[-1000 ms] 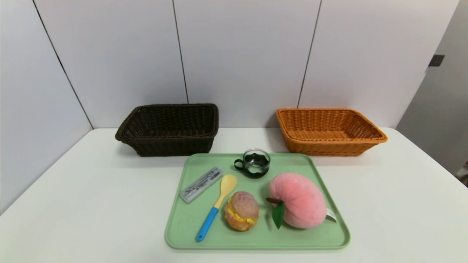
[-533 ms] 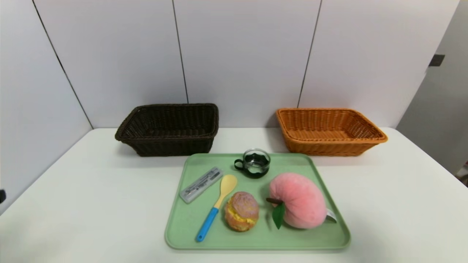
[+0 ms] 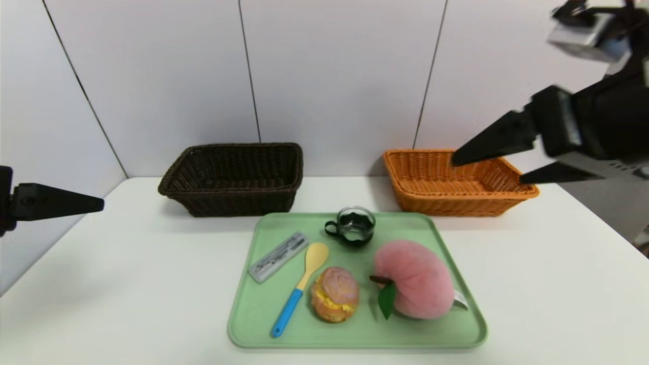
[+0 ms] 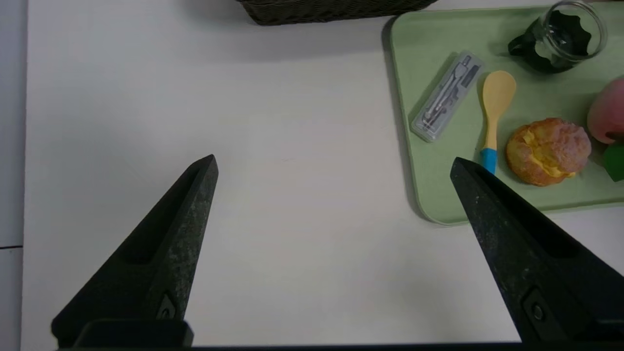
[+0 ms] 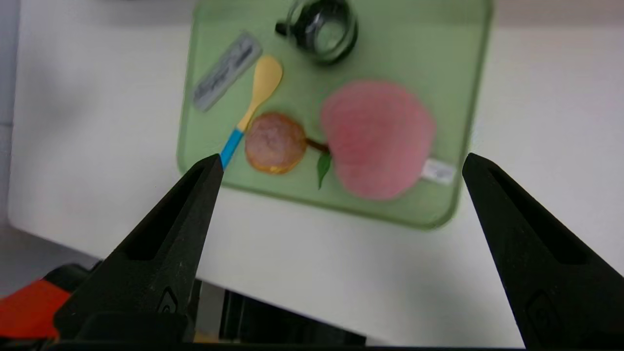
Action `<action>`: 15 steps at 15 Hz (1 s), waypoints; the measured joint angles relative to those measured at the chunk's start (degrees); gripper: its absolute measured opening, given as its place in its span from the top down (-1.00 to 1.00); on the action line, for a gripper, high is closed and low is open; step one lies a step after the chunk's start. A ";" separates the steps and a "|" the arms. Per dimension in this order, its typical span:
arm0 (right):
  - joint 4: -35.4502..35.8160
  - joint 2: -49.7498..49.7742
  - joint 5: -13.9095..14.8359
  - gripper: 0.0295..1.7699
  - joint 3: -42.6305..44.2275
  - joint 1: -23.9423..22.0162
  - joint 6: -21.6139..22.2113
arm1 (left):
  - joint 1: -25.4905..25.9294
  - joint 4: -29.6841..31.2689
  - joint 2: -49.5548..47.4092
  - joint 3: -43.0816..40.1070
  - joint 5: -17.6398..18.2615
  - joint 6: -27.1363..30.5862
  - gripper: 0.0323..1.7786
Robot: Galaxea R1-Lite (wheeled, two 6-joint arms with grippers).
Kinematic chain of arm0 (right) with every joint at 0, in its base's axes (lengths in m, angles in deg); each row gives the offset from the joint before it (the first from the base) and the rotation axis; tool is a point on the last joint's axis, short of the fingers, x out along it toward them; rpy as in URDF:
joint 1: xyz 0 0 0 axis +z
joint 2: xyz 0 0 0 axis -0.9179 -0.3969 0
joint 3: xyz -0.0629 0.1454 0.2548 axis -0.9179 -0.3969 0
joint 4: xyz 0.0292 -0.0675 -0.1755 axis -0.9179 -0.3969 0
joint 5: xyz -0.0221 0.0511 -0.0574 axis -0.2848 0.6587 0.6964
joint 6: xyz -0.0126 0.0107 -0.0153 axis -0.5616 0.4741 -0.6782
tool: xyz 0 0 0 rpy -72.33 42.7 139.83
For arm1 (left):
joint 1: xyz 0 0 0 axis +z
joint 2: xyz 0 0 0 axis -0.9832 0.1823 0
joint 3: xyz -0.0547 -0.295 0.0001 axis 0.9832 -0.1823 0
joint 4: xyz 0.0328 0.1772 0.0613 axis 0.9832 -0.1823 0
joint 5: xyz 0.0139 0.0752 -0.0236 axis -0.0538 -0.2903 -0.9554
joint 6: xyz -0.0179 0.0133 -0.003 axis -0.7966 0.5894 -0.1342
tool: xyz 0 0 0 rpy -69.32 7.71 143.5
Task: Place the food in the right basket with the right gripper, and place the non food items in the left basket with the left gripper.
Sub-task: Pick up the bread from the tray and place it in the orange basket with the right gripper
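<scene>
Five things lay on the green tray (image 3: 243, 324), which sat on the white tabletop (image 3: 127, 284). Toward the tray's far edge stood a small glass cup (image 3: 355, 226) with a black handle. Near the tray's left edge lay a clear case (image 3: 279, 256), and just beside it a spoon (image 3: 300, 286) with a yellow bowl and blue handle. Next to the spoon, near the tray's middle, sat a cream puff (image 3: 335, 294), and on the tray's right side rested a pink plush peach (image 3: 413, 279), its green leaf pointing at the tray's near edge.

Beyond the tray's far left corner stood the dark brown basket (image 3: 233, 178), and beyond its far right corner the orange basket (image 3: 456, 181); I saw nothing inside either.

My left hand (image 4: 334, 165) hung well to the left of the tray, above bare tabletop, fingers (image 4: 170, 229) spread wide and holding nothing. My right hand (image 5: 341, 163) hung high, to the right of the tray in the head view and up near the orange basket, fingers (image 5: 165, 229) likewise spread wide, nothing between them.
</scene>
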 joint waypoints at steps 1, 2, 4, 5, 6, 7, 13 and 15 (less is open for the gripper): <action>-3.72 -3.38 0.20 -0.92 1.85 3.69 3.21 | -1.13 1.40 0.32 -0.73 0.13 -0.11 -0.90; -5.84 -5.97 0.27 -0.92 2.71 6.45 4.86 | -1.76 2.56 0.54 -1.68 0.28 -0.15 -0.90; -7.03 -10.76 0.02 -0.92 3.58 11.30 5.61 | -4.18 4.52 0.90 -3.69 0.44 -0.61 -0.90; -6.78 -12.73 0.02 -0.92 3.80 13.31 5.60 | -6.12 4.38 1.06 -4.71 0.09 -1.82 -0.90; -6.03 -14.60 0.06 -0.92 3.94 15.15 5.63 | -8.13 4.07 1.16 -5.58 -0.77 -3.58 -0.90; -5.11 -16.42 0.22 -0.92 4.02 16.59 5.83 | -10.69 3.80 1.27 -6.52 -2.43 -6.10 -0.90; 0.02 -24.75 4.33 -0.92 4.14 19.76 8.19 | -17.23 3.66 1.48 -9.34 -8.62 -13.15 -0.90; 2.26 -26.87 5.02 -0.92 4.14 19.65 9.41 | -17.37 3.63 1.37 -9.64 -8.81 -13.04 -0.90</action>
